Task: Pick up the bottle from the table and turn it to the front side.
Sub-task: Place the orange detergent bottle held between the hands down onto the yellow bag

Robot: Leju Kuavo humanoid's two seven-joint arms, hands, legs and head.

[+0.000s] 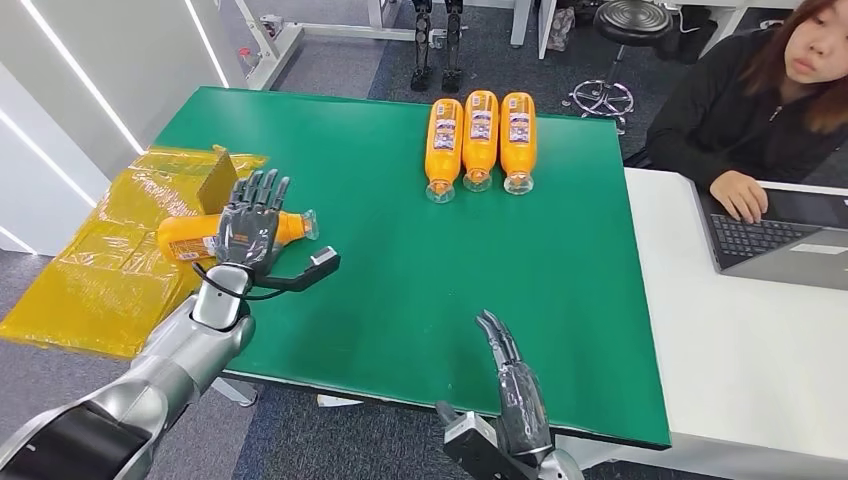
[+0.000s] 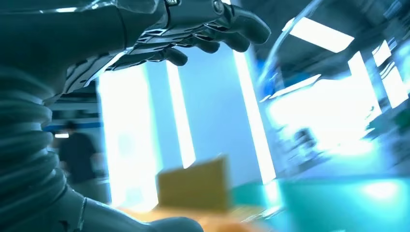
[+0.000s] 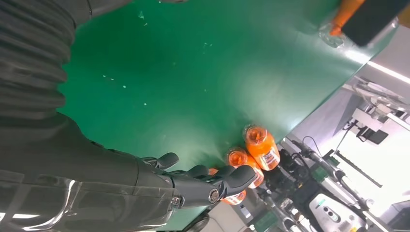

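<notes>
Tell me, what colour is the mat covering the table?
Green; the mat shows best in the head view.

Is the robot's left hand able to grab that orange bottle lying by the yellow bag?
Probably yes: the left hand hovers, fingers spread, right over the orange bottle, with nothing between them.

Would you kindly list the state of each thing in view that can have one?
Left hand: fingers spread, over the bottle, grip not clear.
Right hand: open, holding nothing.
Bottle: lying on its side at the table's left edge.
Three bottles: lying side by side, caps toward the robot.
Laptop: open, a person's hand on it.
</notes>
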